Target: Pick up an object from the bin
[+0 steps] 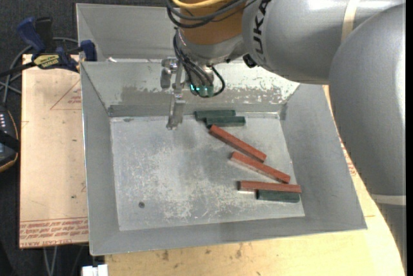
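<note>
My gripper (172, 122) hangs low over the back of the bin floor, near the foot of the rear wall. Nothing shows in its grasp. A short way to its right lie two dark green flat bars side by side, along the rear wall. A red-brown bar (237, 142) slants down to the right from the nearer green bar's end. The gripper stands apart from them all, over bare floor.
Further right and nearer the front lie another red-brown bar (260, 167), a third red-brown bar (268, 187) and a third dark green bar (279, 196) against it. The arm with its orange cover looms over the bin's back right.
</note>
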Robot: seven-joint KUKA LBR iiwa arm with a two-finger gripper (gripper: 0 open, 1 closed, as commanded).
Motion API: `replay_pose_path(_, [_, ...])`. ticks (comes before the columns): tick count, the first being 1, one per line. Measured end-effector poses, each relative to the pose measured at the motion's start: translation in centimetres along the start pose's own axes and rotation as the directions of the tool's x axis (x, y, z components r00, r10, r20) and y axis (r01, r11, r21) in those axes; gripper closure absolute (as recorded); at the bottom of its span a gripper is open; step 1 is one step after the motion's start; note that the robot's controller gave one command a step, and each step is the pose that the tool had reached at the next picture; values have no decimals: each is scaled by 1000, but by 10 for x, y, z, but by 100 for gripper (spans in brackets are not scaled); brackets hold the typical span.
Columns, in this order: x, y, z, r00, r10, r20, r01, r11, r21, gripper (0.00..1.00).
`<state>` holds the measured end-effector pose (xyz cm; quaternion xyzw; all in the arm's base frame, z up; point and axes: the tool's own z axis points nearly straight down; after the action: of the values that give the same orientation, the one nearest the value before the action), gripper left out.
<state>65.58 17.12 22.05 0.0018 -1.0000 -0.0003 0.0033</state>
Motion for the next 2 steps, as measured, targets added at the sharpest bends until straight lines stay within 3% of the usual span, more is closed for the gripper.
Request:
replay_pose_path(1, [17, -88, 5, 992, 124, 6, -124, 992, 2, 0])
replay_pose_path(2, [32, -115, -17, 999, 40, 9, -40, 999, 1, 0])
